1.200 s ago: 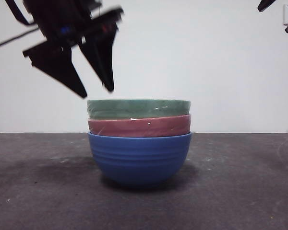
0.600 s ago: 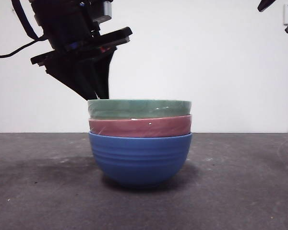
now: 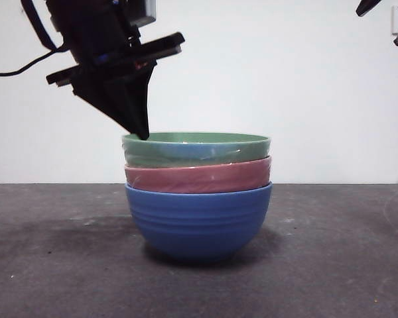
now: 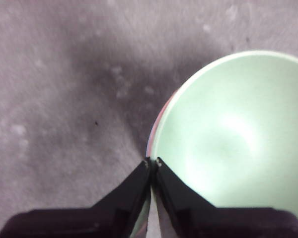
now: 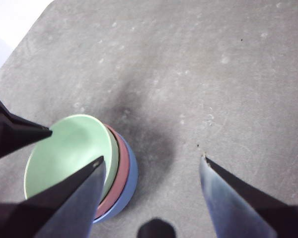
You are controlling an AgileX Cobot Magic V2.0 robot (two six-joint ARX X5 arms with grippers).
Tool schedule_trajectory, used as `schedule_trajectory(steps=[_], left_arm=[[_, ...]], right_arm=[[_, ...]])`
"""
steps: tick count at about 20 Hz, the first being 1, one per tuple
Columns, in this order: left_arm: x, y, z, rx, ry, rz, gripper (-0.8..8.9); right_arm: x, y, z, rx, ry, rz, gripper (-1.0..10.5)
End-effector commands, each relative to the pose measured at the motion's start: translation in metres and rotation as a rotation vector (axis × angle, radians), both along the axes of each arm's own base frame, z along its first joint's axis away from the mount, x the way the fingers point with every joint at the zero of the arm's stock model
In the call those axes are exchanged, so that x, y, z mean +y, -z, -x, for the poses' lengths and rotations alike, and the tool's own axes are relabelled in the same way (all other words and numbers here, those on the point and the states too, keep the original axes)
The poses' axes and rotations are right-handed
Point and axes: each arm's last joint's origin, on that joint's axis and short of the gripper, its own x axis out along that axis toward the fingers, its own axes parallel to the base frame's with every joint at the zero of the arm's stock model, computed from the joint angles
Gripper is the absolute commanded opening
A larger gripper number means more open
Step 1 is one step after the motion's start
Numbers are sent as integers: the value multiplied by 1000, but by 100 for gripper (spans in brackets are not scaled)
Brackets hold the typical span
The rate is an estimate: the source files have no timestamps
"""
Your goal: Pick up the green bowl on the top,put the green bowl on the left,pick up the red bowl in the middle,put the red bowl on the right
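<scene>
Three bowls stand nested in a stack at the table's middle. The green bowl (image 3: 199, 151) is on top, with the red bowl (image 3: 199, 177) under it and a blue bowl (image 3: 199, 218) at the bottom. My left gripper (image 3: 142, 134) comes down from the upper left and is shut on the green bowl's left rim. In the left wrist view the left gripper (image 4: 152, 161) has one jaw inside the green bowl (image 4: 233, 134) and one outside. My right gripper (image 5: 151, 158) hangs open high above the table, off to the right of the stack.
The dark grey table (image 3: 331, 265) runs bare to the left and right of the stack. A white wall stands behind it. Black tips (image 3: 368, 6) of the waiting arm show at the top right corner of the front view.
My left gripper came down from above the stack, closed its jaws and now pinches the green bowl's left rim. The stack has shifted slightly to the right.
</scene>
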Motion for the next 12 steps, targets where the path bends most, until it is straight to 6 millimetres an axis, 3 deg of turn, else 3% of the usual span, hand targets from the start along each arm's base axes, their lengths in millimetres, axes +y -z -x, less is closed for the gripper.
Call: schedule_trajectory(steps=[1,7,10,12], left_arm=[[-2,-12,-2,-23,10,17,-9],[0,-46,0,-36,44,-8,-9],[15,-69,6,-41,35,-26,-9],[38,-84,15,-55,-15,-24,-9]], right_arm=[[0,-1,0,-3,3,-4,315],[0,-1,0,-3,3,-4,315],[0,-1,0,-3,3,-4,315],[0,-1,0,-4,3,-4,315]])
